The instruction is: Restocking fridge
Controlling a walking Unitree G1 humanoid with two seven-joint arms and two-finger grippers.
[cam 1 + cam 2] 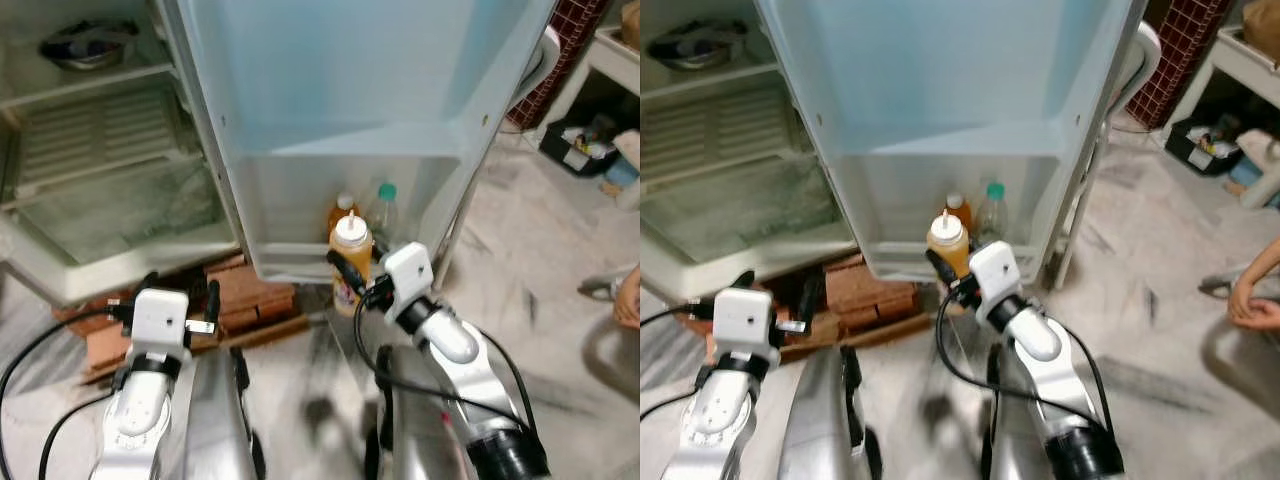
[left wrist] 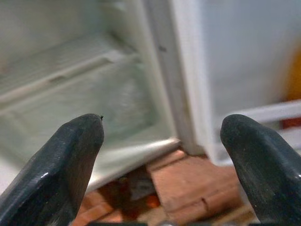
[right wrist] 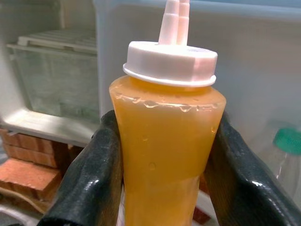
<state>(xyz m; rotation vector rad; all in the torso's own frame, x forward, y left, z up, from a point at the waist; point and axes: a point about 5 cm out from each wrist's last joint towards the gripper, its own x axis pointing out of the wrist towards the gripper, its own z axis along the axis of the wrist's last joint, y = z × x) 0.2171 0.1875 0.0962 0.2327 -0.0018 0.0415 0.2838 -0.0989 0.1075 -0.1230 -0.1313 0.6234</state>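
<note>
Between the right pincer's closed fingers stands an orange sauce bottle, upright, just near of the fridge door shelf; left pincer gapes wide, holding nothing.

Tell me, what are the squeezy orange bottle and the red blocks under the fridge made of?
The orange squeeze bottle with a white nozzle cap, held in the right gripper, looks like soft, see-through plastic: the sauce shows through its glossy wall. The red blocks look like rough, matte clay bricks.

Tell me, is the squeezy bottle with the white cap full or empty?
Nearly full. The orange sauce squeeze bottle, held in the right gripper, shows orange liquid reaching almost up to its white nozzle cap.
</note>
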